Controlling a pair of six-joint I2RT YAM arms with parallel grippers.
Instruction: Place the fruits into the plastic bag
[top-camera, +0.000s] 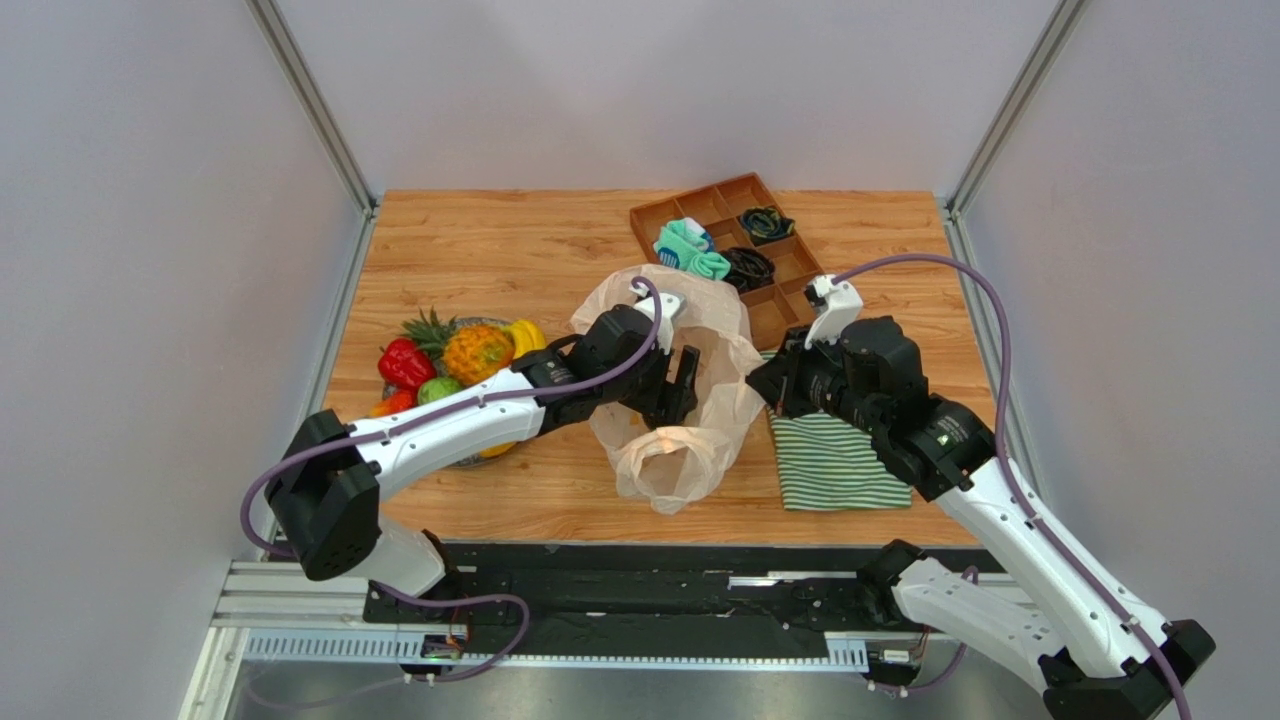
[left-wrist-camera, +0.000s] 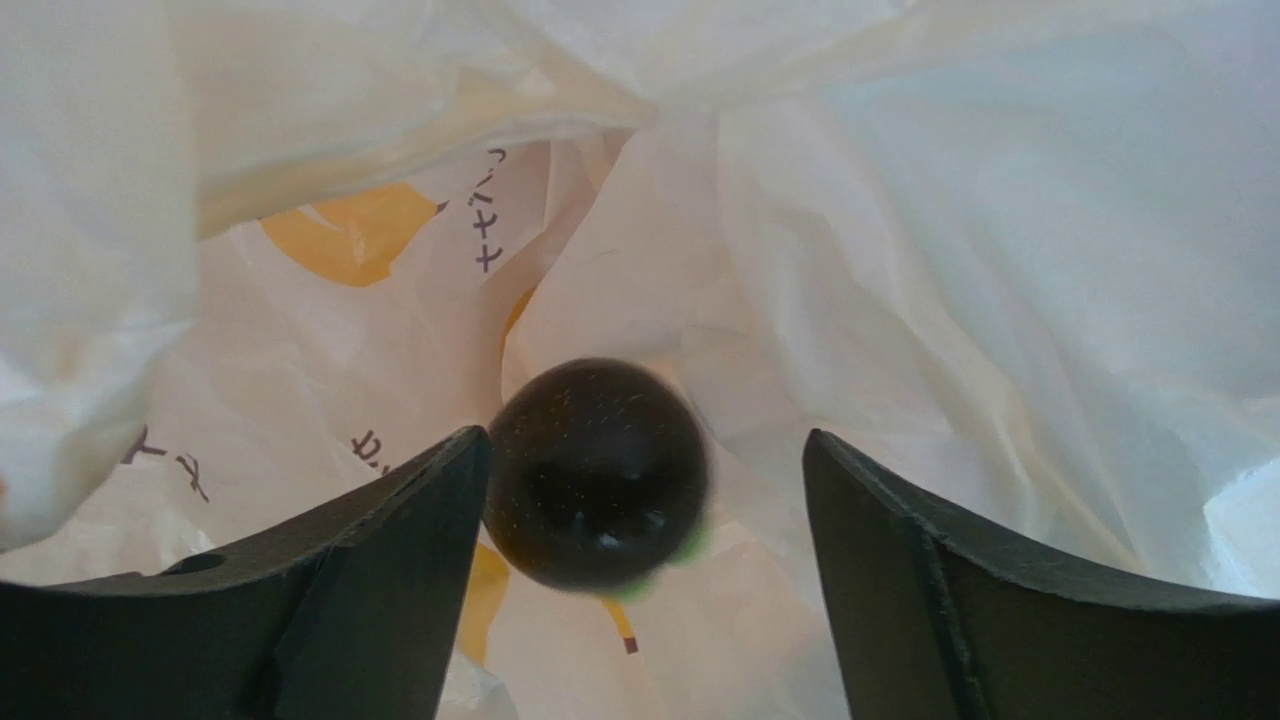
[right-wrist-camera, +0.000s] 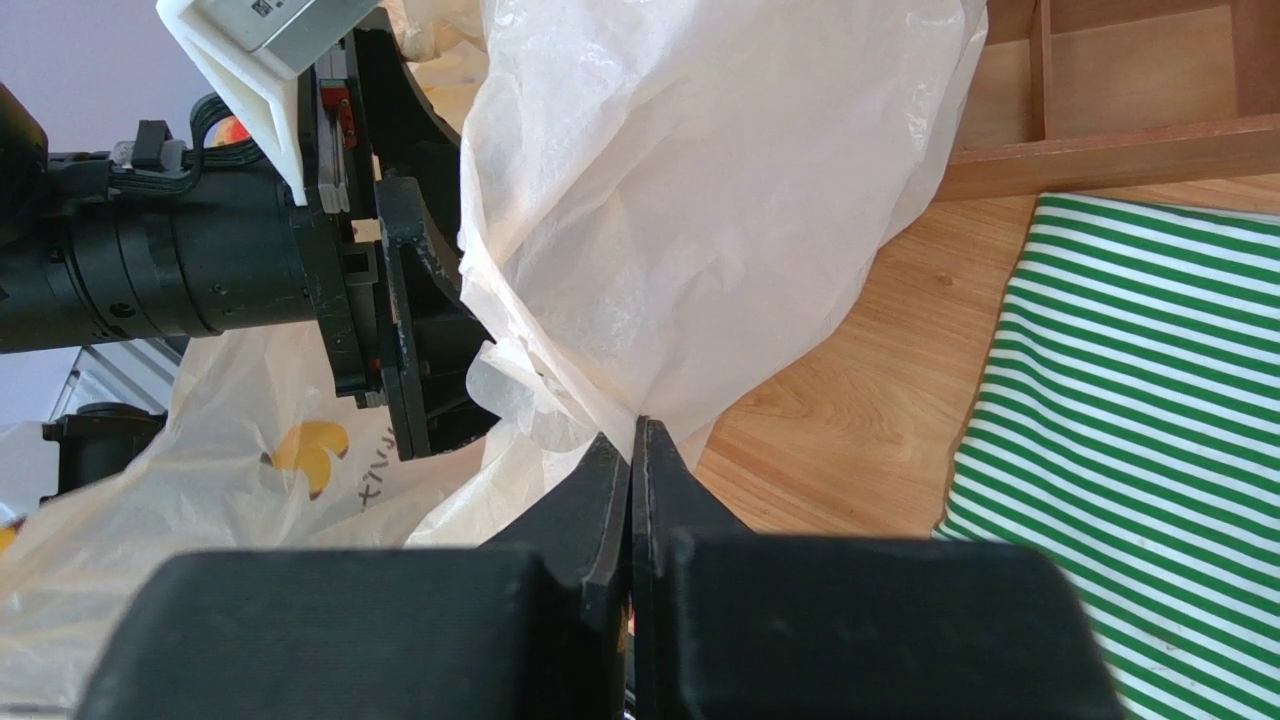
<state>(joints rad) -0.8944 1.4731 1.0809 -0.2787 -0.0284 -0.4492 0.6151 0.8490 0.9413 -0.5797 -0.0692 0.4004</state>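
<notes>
**Ana:** Where is the left gripper (left-wrist-camera: 645, 441)?

**Ben:** It is inside the mouth of the plastic bag (top-camera: 718, 348), near the middle of the table (top-camera: 511, 255). Its jaws are spread wide. A round dark fruit (left-wrist-camera: 597, 473) lies between them, against the finger on the left of the wrist view, with a clear gap to the other finger. The fruit's outline is blurred.

**Ana:** How much room is there inside the bag?

**Ben:** Little. Crinkled film closes in above and on both sides of the fingers.

**Ana:** And the right gripper (right-wrist-camera: 633, 443)?

**Ben:** Its jaws are pressed together, pinching the bag's right edge and holding that side up off the wood.

**Ana:** What is around the bag?

**Ben:** A striped cloth (right-wrist-camera: 1142, 450) lies flat just right of the pinch, with a strip of bare wood between them. A wooden tray (top-camera: 718, 203) sits behind the bag at the far edge. The other fruits (top-camera: 451, 368), among them the pineapple (top-camera: 475, 353), are heaped near the table's left edge beside the left arm. The far-left corner of the table is open.
</notes>
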